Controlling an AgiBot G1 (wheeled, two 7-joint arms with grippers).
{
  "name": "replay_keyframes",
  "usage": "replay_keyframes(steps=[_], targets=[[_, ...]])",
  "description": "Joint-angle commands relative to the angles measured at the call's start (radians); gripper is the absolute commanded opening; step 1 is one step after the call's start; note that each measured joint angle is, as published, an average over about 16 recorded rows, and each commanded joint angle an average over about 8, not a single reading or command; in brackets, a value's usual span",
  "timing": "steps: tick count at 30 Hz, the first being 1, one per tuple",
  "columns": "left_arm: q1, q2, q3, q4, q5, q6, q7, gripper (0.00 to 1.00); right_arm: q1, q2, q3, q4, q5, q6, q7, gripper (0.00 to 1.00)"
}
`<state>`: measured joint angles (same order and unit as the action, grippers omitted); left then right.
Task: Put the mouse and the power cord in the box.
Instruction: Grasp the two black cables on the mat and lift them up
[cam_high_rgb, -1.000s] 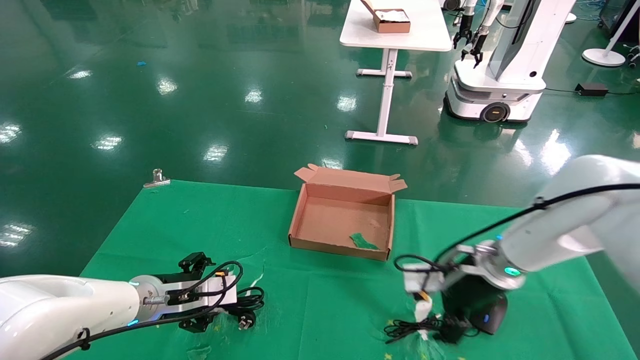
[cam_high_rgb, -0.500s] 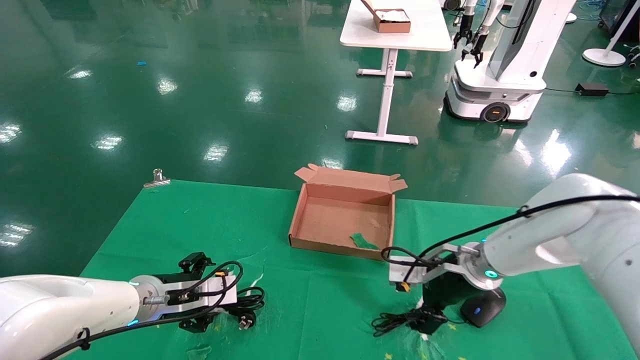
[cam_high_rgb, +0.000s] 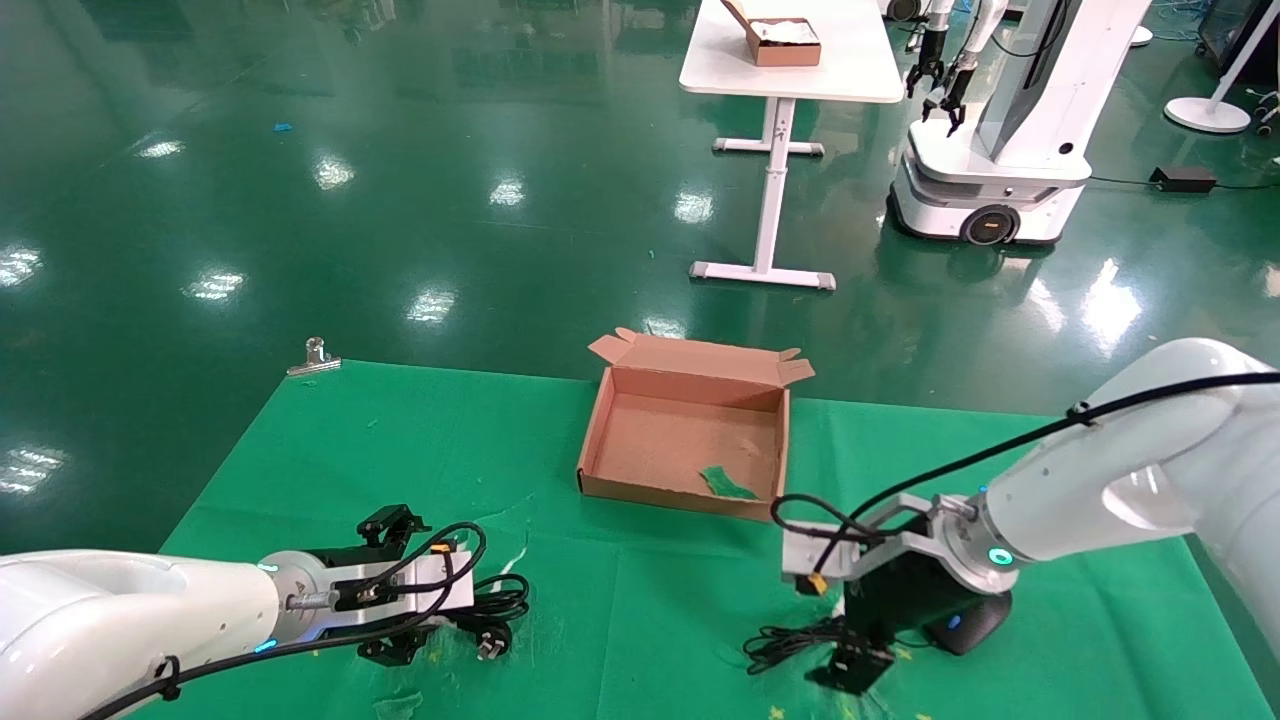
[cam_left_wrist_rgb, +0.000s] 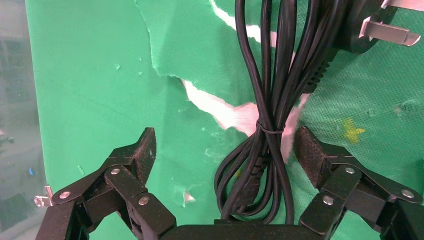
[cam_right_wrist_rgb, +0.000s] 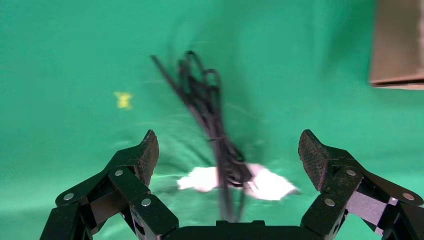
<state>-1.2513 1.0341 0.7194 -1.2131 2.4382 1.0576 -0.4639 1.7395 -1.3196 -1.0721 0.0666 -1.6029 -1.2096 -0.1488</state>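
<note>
The box stands open on the green cloth that covers the counter, at the far middle, with its lid folded back. Inside it lies only a small green scrap, near the front right corner. No printing or label is readable on the box or on any other thing here.

The right claw hangs low over the near right part of the cloth, released, with both fingers spread wide. In the right wrist view the thin bundled cable of the mouse lies on the cloth between the two fingers, which do not touch it. The mouse sits just beside this claw on its right, partly hidden by the arm, and a small blue light shows on its back.

The left claw is low at the near left, also released. The left wrist view shows the power cord lying between its open fingers, nearer to one of them, tied in the middle with a thin band. The plug with flat metal prongs lies at the far end of the cord. Under the cord the cloth is torn and white shows through.

A metal clip stands at the far left edge of the cloth.
</note>
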Motion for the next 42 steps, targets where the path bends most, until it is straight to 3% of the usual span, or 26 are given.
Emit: replay_keyframes(steps=[1,10,12,13,18,20,21,42], targets=[[0.0,0.0,0.0,0.0,0.0,0.0,0.0,1.0,0.0,-0.001,0.004,-0.007,0.005,0.018,-0.003,1.0],[0.0,0.0,0.0,0.0,0.0,0.0,0.0,1.0,-0.018,-0.003,0.01,-0.025,0.014,0.04,-0.003,1.0],[0.0,0.0,0.0,0.0,0.0,0.0,0.0,0.86,-0.018,-0.003,0.011,-0.028,0.016,0.041,-0.001,1.0],[0.0,0.0,0.0,0.0,0.0,0.0,0.0,0.74,-0.019,-0.003,0.011,-0.03,0.016,0.042,0.0,0.92],[0.0,0.0,0.0,0.0,0.0,0.0,0.0,0.11,-0.019,-0.006,0.011,-0.035,0.016,0.045,0.002,0.29],[0.0,0.0,0.0,0.0,-0.001,0.0,0.0,0.0,-0.019,-0.007,0.011,-0.035,0.016,0.045,0.002,0.04],[0.0,0.0,0.0,0.0,-0.001,0.0,0.0,0.0,-0.019,-0.006,0.011,-0.035,0.016,0.046,0.002,0.0],[0.0,0.0,0.0,0.0,-0.002,0.0,0.0,0.0,-0.019,-0.004,0.011,-0.031,0.016,0.044,0.001,0.0]])
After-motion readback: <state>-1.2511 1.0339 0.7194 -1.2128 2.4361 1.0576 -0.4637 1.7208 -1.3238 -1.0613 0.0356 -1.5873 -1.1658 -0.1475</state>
